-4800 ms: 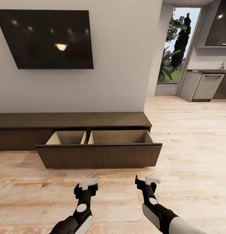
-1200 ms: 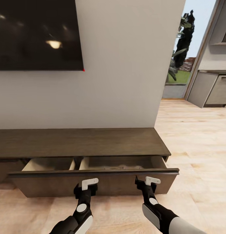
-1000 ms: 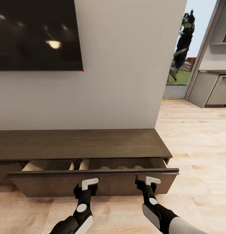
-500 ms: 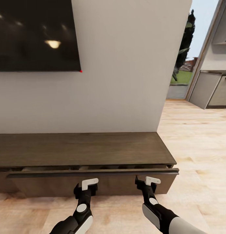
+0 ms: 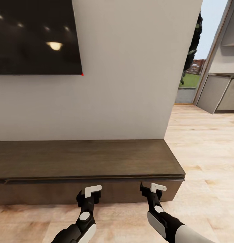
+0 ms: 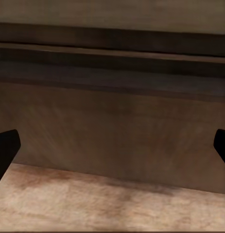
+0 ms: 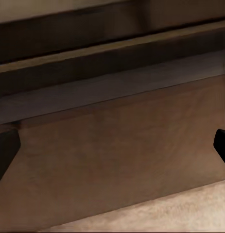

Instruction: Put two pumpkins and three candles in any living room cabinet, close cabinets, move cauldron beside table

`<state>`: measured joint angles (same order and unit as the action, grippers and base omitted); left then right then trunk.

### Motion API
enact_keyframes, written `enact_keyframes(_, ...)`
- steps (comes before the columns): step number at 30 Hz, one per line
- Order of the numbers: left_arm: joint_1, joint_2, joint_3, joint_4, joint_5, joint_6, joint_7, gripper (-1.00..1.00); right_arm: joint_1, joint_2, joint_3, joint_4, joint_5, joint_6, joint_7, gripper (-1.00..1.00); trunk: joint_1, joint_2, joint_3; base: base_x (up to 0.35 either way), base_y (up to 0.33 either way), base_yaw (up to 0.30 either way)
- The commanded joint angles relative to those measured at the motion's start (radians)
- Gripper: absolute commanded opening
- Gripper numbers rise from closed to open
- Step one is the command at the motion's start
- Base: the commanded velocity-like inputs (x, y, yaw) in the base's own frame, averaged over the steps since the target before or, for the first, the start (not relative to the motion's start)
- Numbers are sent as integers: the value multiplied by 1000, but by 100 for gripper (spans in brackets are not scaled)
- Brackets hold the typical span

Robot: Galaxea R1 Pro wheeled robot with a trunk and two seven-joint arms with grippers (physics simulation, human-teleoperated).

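Note:
The long dark-brown cabinet (image 5: 83, 158) runs along the wall in the head view. Its wide drawer front (image 5: 127, 191) is pushed in, its top edge just under the cabinet's top lip. My left gripper (image 5: 90, 191) and right gripper (image 5: 151, 187) hang side by side right in front of that drawer front, both open with nothing between the fingers. In the left wrist view the drawer front (image 6: 112, 131) stands close ahead of the left gripper (image 6: 112, 150). The right wrist view shows the same panel (image 7: 117, 160) ahead of the right gripper (image 7: 112, 148). The pumpkins, candles and cauldron are out of view.
A black TV (image 5: 36, 37) hangs on the white wall above the cabinet. Right of the wall's corner, the light wood floor (image 5: 204, 141) opens toward a glass door (image 5: 189, 81) and grey kitchen cupboards (image 5: 225, 98).
The drawer, wide open at first, has slid in step by step until its beige inside is hidden. The view has moved closer to the cabinet. Both grippers keep their pose.

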<state>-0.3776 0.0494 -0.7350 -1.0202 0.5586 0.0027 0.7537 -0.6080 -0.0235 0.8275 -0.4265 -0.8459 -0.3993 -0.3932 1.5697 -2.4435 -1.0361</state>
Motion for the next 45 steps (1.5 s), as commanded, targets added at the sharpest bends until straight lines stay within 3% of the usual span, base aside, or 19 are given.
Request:
enact_keyframes(1,-1,1,-4,-1,6,0,7,100,-1,-1,8,-1,-9,-4,-6,100,0,0,-1,-184,0,0)
enact_keyframes(16,-1,1,-1,-1,8,4,3,100,-1,-3,9,-1,-12,3,-6,100,0,0,-1,-322,0,0)
enact_keyframes(21,-1,2,9,-12,25,33,-3,100,-1,-3,6,-6,-21,26,7,100,0,0,-1,-340,0,0)
enact_keyframes(22,-1,2,10,-18,30,60,-3,100,-1,-4,4,-9,-23,52,18,100,0,0,-1,-292,0,0)
enact_keyframes(26,-1,2,50,-134,115,353,-2,100,-1,-4,-14,-18,-29,266,60,100,0,0,-1,-98,0,0)
enact_keyframes(27,-1,2,80,-188,166,468,-1,100,-1,-4,-38,-20,-30,334,63,100,0,0,-1,-23,0,0)
enact_keyframes(28,-1,2,91,-205,184,502,-1,100,-1,-4,-50,-20,-31,354,65,100,0,0,-1,-18,0,0)
enact_keyframes(31,-1,4,155,-273,273,646,-1,100,-1,-5,-136,-21,-30,449,76,100,0,0,-1,-8,0,0)
enact_keyframes(33,-1,6,185,-287,300,695,0,100,-1,-7,-178,-21,-30,495,102,100,-8,14,5,-3,0,0)
enact_keyframes(36,-1,6,239,-260,317,725,1,100,-1,-7,-203,-21,-28,560,165,100,-20,35,15,0,0,0)
enact_keyframes(41,-24,25,271,-218,311,752,-4,100,-1,-6,-207,-10,-13,574,193,100,-23,41,18,0,0,0)
enact_keyframes(45,-37,25,293,-196,311,775,-4,100,-1,-6,-207,-10,-13,574,193,100,-23,41,18,0,0,0)
